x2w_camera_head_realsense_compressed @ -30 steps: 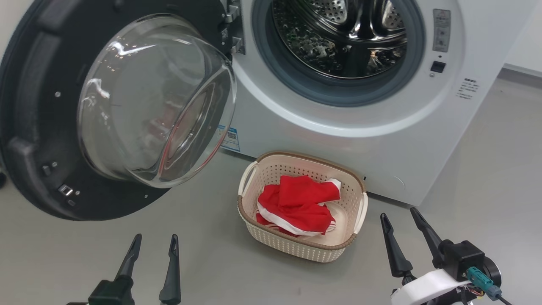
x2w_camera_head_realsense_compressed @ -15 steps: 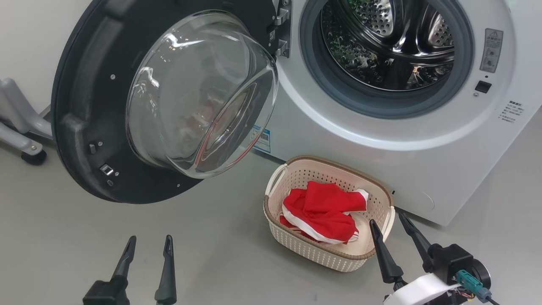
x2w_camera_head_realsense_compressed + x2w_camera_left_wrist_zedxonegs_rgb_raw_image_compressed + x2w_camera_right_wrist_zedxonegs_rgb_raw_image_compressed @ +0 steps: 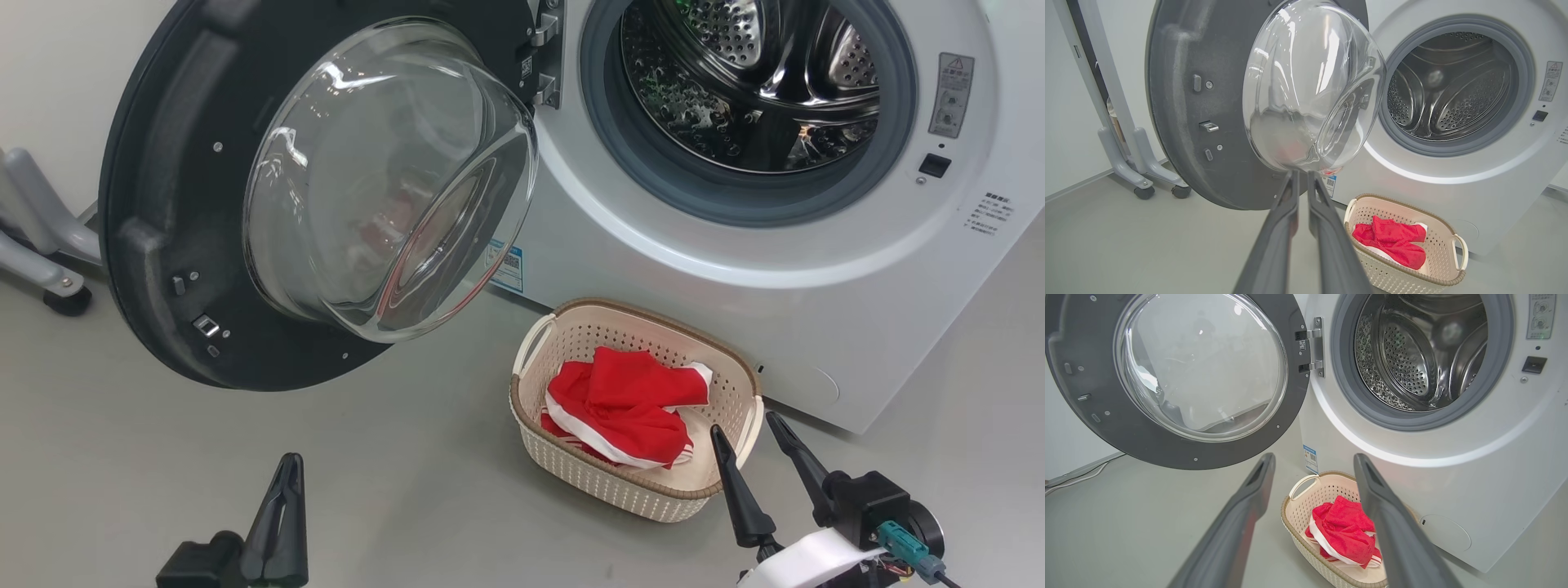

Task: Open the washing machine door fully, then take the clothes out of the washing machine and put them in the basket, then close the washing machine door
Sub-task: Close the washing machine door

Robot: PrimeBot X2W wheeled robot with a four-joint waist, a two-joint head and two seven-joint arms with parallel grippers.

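The washing machine door [image 3: 163,245] hangs wide open on the left, its glass bowl [image 3: 384,180] bulging toward me. The washing machine [image 3: 653,269] shows a bare steel drum [image 3: 751,82] behind the grey gasket. Red clothes [image 3: 629,400] with white trim lie in the cream basket [image 3: 645,318] on the floor by the machine's front. My left gripper [image 3: 287,465] is low at the left, shut on nothing, below the door. In the left wrist view the left gripper [image 3: 1301,174] points at the bowl's lower edge. My right gripper [image 3: 743,423] stands open beside the basket's right end. The right wrist view shows the right gripper [image 3: 1314,457] above the basket [image 3: 1286,510].
A grey wheeled stand [image 3: 41,261] sits by the wall left of the door. A thin cable [image 3: 1073,479] runs along the wall's foot. Grey floor stretches between me and the door.
The left gripper's fingers have come together from wide open. The head camera turned left early in the second, shifting the whole picture right. The right gripper stays open.
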